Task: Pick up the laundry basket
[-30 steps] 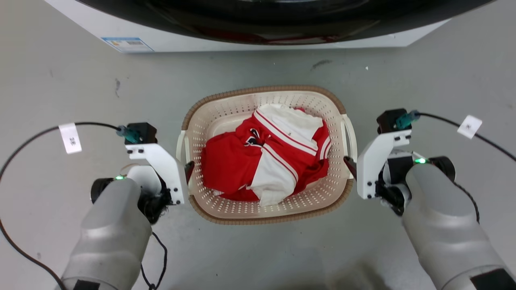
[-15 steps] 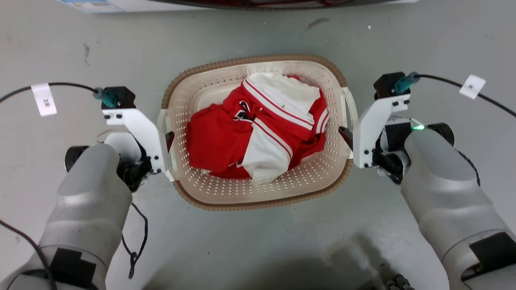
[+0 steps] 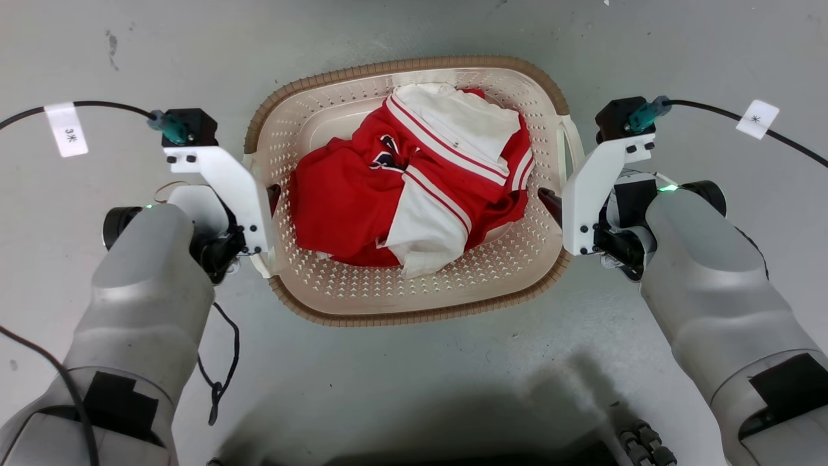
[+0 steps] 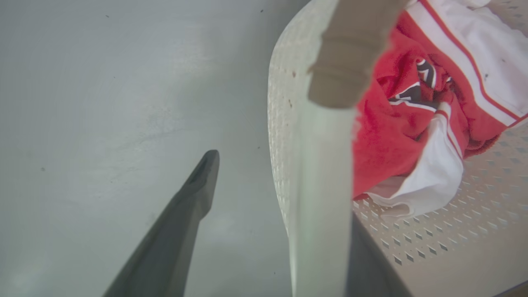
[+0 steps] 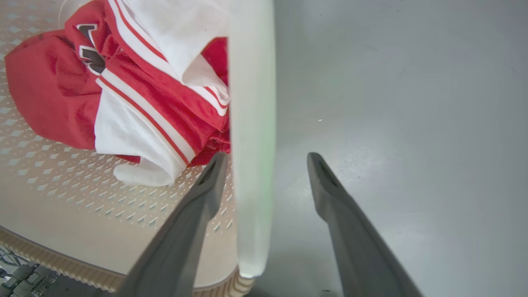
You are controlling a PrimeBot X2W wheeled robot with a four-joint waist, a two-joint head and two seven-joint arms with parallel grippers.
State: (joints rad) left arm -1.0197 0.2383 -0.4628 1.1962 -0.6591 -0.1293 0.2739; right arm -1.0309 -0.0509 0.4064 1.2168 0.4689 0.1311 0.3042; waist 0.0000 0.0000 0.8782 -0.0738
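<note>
At basket (image 3: 388, 292) sides, left gripper (image 3: 266, 197) and right gripper (image 5: 267, 156) gape wide astride handles (image 5: 251, 123); pinch both together, then lift level, slowly.

Likely a lab or test room staged for laundry work — bare grey floor (image 3: 414, 388), scuffed and spotted; a perforated basket (image 3: 401, 291) holding red-and-white clothes (image 3: 349, 207); paper cable tags (image 3: 66, 131) on the wiring — nothing homely around it.
</note>
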